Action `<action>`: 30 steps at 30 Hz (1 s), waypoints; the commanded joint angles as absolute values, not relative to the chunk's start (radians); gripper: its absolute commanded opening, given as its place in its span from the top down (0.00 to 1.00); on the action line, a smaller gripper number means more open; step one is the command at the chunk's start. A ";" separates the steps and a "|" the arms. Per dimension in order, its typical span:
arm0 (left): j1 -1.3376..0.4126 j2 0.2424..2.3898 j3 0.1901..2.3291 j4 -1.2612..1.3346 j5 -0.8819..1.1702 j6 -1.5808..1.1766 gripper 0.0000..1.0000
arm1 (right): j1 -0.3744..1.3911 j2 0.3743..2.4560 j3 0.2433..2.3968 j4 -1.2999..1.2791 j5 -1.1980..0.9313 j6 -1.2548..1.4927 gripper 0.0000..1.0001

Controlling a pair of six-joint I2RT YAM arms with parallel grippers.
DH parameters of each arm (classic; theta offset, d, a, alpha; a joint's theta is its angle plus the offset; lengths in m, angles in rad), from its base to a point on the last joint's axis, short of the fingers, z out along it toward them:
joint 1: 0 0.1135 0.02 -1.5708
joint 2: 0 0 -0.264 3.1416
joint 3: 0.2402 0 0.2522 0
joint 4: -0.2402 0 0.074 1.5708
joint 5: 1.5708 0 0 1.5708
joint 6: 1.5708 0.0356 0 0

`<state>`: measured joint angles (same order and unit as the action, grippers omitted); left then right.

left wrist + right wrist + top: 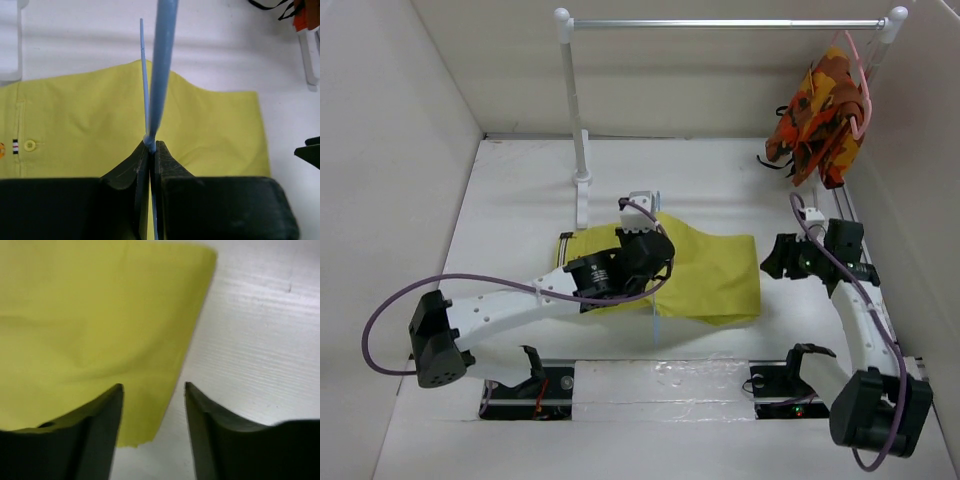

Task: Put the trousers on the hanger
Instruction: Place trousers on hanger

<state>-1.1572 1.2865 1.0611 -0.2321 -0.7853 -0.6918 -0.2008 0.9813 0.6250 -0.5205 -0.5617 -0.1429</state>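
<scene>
With the hanger (161, 75) clamped in the left fingers (172, 167) over the trousers (710, 270) folded on the worktop (520, 200), the right fingers (100, 420), apart, should be closed squarely on the cloth's right edge.

Orange patterned garment (820, 120) on pink hanger (866, 90), right end of rail (720, 23); white table (520, 200).
</scene>
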 commanded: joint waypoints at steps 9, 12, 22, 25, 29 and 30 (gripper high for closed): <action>-1.158 1.342 1.601 -0.402 -0.765 -0.492 1.00 | 0.124 0.798 1.111 -0.482 -0.609 0.185 0.28; -1.158 1.367 1.707 -0.413 -0.747 -0.448 1.00 | 0.288 0.805 1.134 -0.320 -0.597 0.350 0.26; -1.158 1.427 1.879 -0.428 -0.719 -0.399 1.00 | 0.707 0.986 1.140 0.067 -0.416 0.615 0.22; -1.158 1.424 1.878 -0.413 -0.710 -0.402 1.00 | 0.759 1.006 1.134 0.081 -0.362 0.630 0.23; -1.158 1.422 1.884 -0.393 -0.703 -0.399 1.00 | 0.784 1.016 1.100 0.097 -0.333 0.661 0.30; -1.158 1.422 1.890 -0.391 -0.701 -0.397 1.00 | 0.794 1.012 1.089 0.110 -0.330 0.676 0.37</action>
<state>-1.1568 1.4593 1.8030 -0.5282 -0.6842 -0.4103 0.7753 1.0275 1.1034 -0.0029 -0.3954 0.6174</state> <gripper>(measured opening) 0.010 0.658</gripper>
